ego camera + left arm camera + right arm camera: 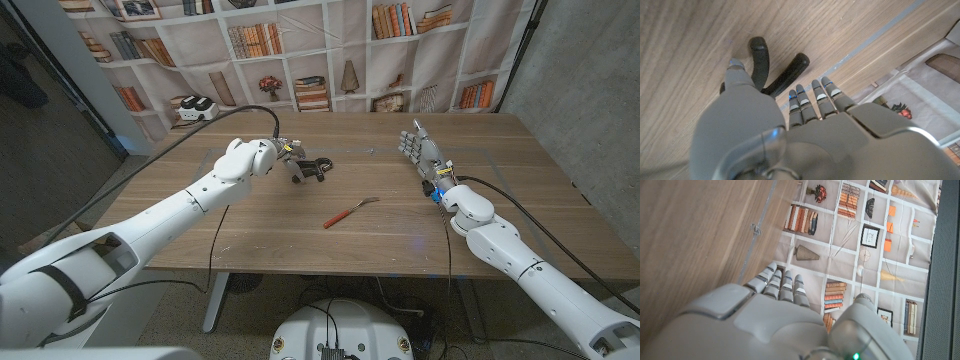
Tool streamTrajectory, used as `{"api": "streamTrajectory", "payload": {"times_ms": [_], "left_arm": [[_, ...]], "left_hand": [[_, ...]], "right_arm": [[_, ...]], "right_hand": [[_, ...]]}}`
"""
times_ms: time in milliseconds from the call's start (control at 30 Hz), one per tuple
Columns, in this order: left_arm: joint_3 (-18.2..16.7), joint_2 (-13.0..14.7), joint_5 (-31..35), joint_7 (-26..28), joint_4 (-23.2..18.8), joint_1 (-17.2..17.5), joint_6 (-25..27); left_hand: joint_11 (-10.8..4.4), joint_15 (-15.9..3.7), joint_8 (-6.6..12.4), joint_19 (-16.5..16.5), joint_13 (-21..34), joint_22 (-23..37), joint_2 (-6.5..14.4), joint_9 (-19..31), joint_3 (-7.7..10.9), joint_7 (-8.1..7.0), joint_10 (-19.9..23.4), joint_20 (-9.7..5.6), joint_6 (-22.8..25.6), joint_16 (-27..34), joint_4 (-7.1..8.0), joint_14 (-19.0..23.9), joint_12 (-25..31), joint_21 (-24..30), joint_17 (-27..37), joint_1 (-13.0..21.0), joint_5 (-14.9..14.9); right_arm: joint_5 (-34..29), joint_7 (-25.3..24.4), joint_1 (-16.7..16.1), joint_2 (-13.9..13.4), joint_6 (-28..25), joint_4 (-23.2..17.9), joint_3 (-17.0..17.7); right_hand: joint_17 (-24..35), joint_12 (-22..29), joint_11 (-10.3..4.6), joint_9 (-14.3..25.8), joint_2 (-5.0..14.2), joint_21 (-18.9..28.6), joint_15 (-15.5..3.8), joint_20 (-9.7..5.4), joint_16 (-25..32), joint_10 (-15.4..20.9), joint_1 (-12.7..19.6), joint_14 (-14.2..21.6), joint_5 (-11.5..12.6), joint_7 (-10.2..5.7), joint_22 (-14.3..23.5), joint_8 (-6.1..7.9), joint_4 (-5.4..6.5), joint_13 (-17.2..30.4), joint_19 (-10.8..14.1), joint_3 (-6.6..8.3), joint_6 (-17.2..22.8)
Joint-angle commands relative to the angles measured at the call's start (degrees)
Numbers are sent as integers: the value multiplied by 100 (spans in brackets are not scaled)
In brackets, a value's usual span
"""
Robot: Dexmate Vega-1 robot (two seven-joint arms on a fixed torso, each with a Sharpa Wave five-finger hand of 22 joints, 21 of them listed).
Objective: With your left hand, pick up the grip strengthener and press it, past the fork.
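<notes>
Grip strengthener (771, 71) on worktop (300, 240), just beyond left hand (290, 160) fingers (812, 102); left fingers apart, holding nothing. Right hand (418, 147) level, fingers apart, empty.

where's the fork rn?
Head view: the fork lies mid-table, toward the robot from the grip strengthener at the left robot hand.

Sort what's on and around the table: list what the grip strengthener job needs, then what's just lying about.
Job:
grip strengthener, black handles on the table at the left hand
left hand, over the strengthener
fork, red handle, mid-table, named as the landmark

Lying about:
right hand, fingers forward, holding nothing
bookshelf backdrop behind the table
</notes>
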Motion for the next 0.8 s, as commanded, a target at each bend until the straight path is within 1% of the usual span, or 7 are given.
{"api": "streamTrajectory", "payload": {"times_ms": [33,167,267,567,667,767,800], "left_arm": [[1,-106,-108,87,267,-7,-107],[8,-140,-158,142,355,-20,-160],[14,-171,-196,170,426,-36,-191],[46,-247,-294,210,585,-74,-260],[85,-285,-300,190,642,-90,-267],[117,-319,-297,181,689,-100,-267],[129,-329,-291,168,702,-107,-265]], "left_hand": [[-6,-122,-11,-3,17,22,33,31,-16,13,-23,-3,-31,7,25,-9,-5,13,29,49,-8],[-27,-113,-11,3,18,22,37,31,-17,18,-24,-3,-36,11,20,-19,0,13,27,66,-7],[4,-111,-9,2,19,22,39,32,-19,22,-31,-3,-34,12,17,-27,0,11,26,74,-7],[-28,-110,13,53,21,21,50,32,-22,42,-1,-7,16,32,12,-4,21,27,24,100,-8],[0,-96,20,147,22,21,55,33,-24,35,68,41,34,67,3,80,52,60,20,129,-9],[7,13,37,215,23,20,51,33,-30,57,116,127,79,78,-7,119,71,82,14,154,-12],[5,14,48,225,23,19,50,33,-31,71,147,143,110,82,-10,133,83,84,11,163,-12]], "right_arm": [[4,-39,-8,-20,-86,-13,0],[-12,-40,3,-12,-76,-2,-9],[-9,-57,2,-13,-102,-17,-10],[-6,-87,-14,-6,-107,-26,-3],[0,-89,-16,-5,-114,-30,-3],[-8,-81,-15,-8,-104,-24,-6],[0,-75,-15,-8,-107,-23,-4]], "right_hand": [[28,-6,-26,27,51,24,10,4,-5,55,25,62,-18,-30,28,-11,-8,4,46,0,21],[29,-7,-27,27,51,22,14,6,-9,57,25,62,-18,-29,29,-13,-10,4,47,-2,17],[29,-7,-28,27,51,21,15,7,-11,59,25,63,-19,-29,29,-14,-11,4,47,-3,16],[30,-9,-28,27,52,17,9,10,-18,64,24,64,-19,-25,29,-15,-15,5,49,-7,14],[30,-13,-30,27,53,16,13,12,-19,57,23,66,-19,-29,29,-16,-16,5,48,-8,11],[30,-14,-33,27,54,15,7,13,-20,57,22,68,-19,-26,29,-16,-16,5,49,-9,11],[30,-14,-34,27,54,14,7,13,-20,58,22,70,-19,-26,29,-17,-16,5,48,-9,10]]}}
